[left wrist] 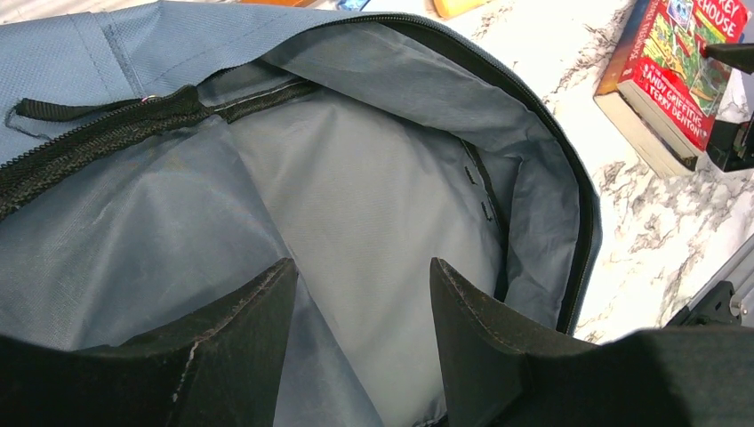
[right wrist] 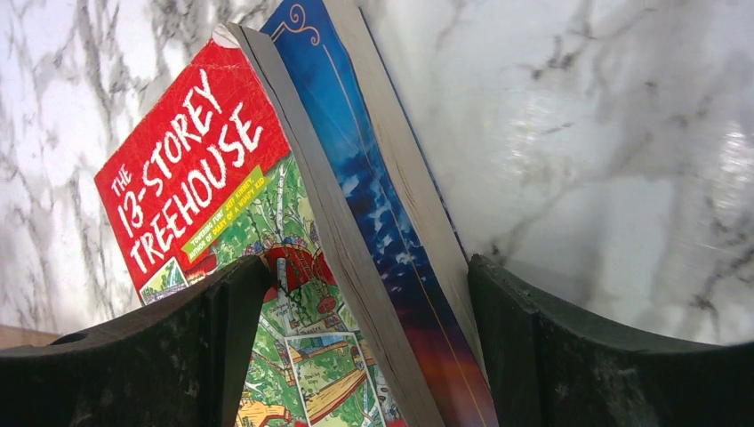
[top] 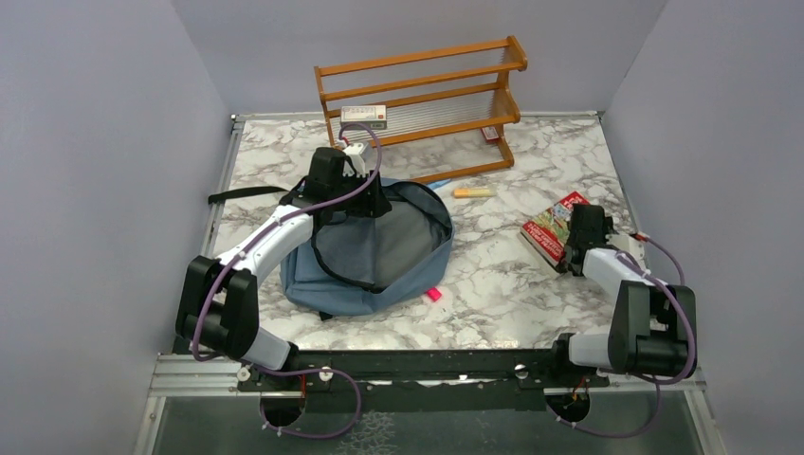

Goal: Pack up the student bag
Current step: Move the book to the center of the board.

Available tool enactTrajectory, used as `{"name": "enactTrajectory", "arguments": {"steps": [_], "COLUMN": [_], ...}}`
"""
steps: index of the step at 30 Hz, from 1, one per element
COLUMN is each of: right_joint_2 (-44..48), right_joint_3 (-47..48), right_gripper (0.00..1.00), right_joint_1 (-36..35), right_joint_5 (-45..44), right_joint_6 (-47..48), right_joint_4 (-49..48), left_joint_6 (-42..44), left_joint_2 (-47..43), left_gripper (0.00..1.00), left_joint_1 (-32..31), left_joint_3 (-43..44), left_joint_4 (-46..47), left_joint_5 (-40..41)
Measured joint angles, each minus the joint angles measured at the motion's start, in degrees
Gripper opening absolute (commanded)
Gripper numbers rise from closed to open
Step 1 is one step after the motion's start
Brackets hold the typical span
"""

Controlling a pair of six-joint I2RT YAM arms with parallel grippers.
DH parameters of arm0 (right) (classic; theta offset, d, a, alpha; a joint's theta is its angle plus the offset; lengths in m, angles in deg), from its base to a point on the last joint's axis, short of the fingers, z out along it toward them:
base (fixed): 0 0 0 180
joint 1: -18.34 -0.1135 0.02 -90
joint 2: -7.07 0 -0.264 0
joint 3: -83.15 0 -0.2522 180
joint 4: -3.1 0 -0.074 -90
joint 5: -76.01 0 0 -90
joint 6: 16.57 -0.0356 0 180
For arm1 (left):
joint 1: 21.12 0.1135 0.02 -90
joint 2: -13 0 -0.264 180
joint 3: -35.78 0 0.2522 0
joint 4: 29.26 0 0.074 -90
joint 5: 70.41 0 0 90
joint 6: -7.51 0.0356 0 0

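Observation:
The student bag (top: pixel 379 275), dusty blue with black zipper trim, lies in the left middle of the table with its mouth wide open. My left gripper (top: pixel 365 201) hangs at the bag's far rim. In the left wrist view this gripper (left wrist: pixel 364 267) is partly open over the pale lining (left wrist: pixel 356 178), gripping nothing that I can see. Two stacked books (top: pixel 555 227) lie at the right. My right gripper (right wrist: pixel 369 267) is open and straddles them: one finger lies over the red "13-Storey Treehouse" cover (right wrist: pixel 191 169), the other beside the blue book (right wrist: pixel 356 151) beneath it.
A wooden rack (top: pixel 427 90) stands at the back with a small box (top: pixel 364 115) on its lower shelf. A yellow marker (top: pixel 473 191) lies in front of the rack. A pink item (top: pixel 433 294) sits by the bag's near edge. A black strap (top: pixel 242 195) trails left.

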Motion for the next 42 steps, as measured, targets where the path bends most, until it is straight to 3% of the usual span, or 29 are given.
{"name": "enactTrajectory", "arguments": {"steps": [8, 24, 29, 34, 42], "right_joint_2": [-4.22, -15.08, -14.08, -9.14, 0.46], "right_joint_3": [0.81, 7.52, 6.69, 5.81, 5.79], "right_gripper": [0.83, 0.80, 0.81, 0.82, 0.80], "right_joint_1": [0.96, 0.87, 0.50, -0.13, -0.26], "right_joint_5": [8.31, 37.42, 39.69, 39.43, 35.89], "right_joint_6": [11.02, 32.94, 35.76, 38.60, 43.21], "right_joint_4": [-10.05, -21.73, -22.01, -16.96, -10.38], "left_joint_6": [0.00, -0.50, -2.73, -5.79, -11.21], "left_joint_2": [0.15, 0.22, 1.68, 6.19, 23.10], "left_gripper": [0.58, 0.58, 0.58, 0.58, 0.58], "left_joint_1": [0.00, -0.22, -3.08, -9.81, -16.17], "left_joint_3": [0.00, 0.33, 4.68, 11.93, 25.38], "left_joint_4": [0.00, 0.79, 3.17, 8.52, 15.58], "left_joint_5": [0.00, -2.19, -2.43, -1.92, -1.64]}}
